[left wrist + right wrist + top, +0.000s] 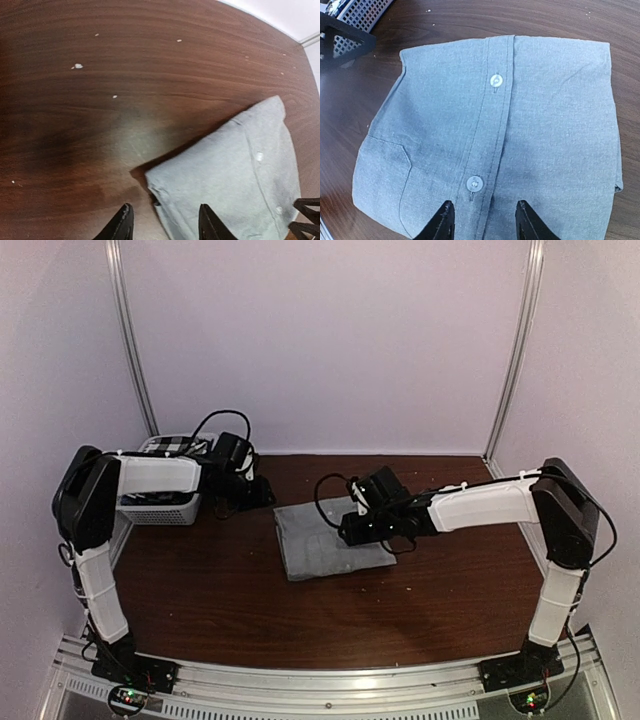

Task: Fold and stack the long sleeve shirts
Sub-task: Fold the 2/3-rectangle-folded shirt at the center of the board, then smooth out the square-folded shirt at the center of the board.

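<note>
1 grey shirt [325, 540], 1 chk'd shirt [167, 446], 1 plastic basket [160, 510]

The left arm [150, 476] hides most of the white basket [160, 510] and checked shirt [166, 445].

Top cam high; wrists share shirt [490, 115]

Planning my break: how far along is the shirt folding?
Done: the grey shirt lies folded on the table. In hand: nothing; left gripper and right gripper are both open, empty. To do: the checked shirt in the basket needs folding and stacking.
</note>
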